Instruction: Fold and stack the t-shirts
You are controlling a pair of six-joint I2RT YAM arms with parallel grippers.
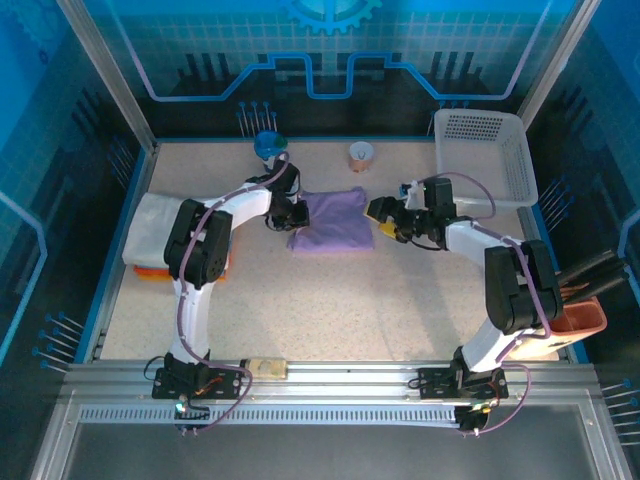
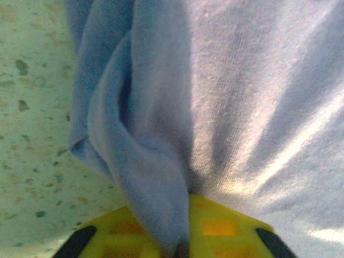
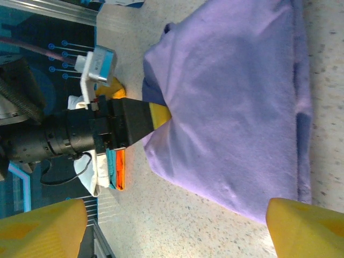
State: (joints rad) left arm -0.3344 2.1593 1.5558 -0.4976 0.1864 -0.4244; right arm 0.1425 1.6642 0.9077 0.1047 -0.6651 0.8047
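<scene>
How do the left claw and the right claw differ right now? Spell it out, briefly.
The left claw is shut, pinching a fold at the left edge of the purple t-shirt; the right claw is open and grips nothing. The left claw sits at the shirt's left side, the right claw at its right side. Both are yellow-tipped and point at that same shirt.

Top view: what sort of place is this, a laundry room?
Probably a robot lab cell: a speckled table boxed in by aluminium rails and blue printed panels, a purple t-shirt lying on it.
</scene>
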